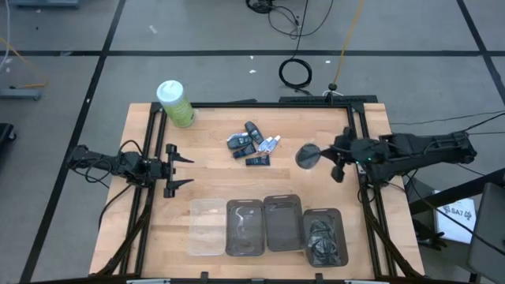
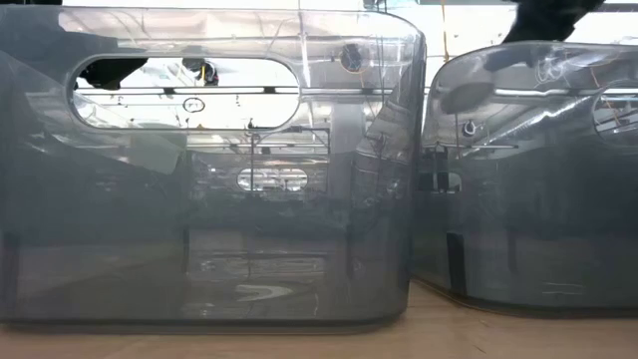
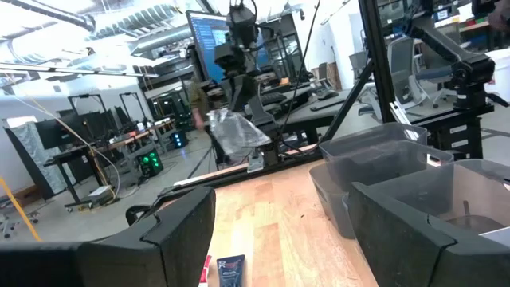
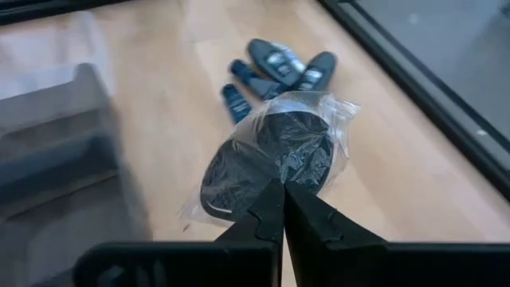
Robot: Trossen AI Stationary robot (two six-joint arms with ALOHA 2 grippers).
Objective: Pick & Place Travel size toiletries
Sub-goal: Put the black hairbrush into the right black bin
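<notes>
Carrying step: our right pincer [image 4: 282, 209] grips a bagged dark disc [image 4: 271, 155].
Next, we judge, lower it into a bin [image 1: 323, 235] at six o'clock; left pincer [image 1: 183, 171] waits open.

Even, bright overhead light falls on the wooden table [image 1: 213, 177] in the high view, with only short, soft shadows under the arms. In the low view the clear bins [image 2: 209, 170] fill the picture, smoky and streaked with reflections, with white glare behind them. The left wrist view is sharp, its fingers [image 3: 171, 231] dark. In the right wrist view the bins at the picture's edge blur.
</notes>
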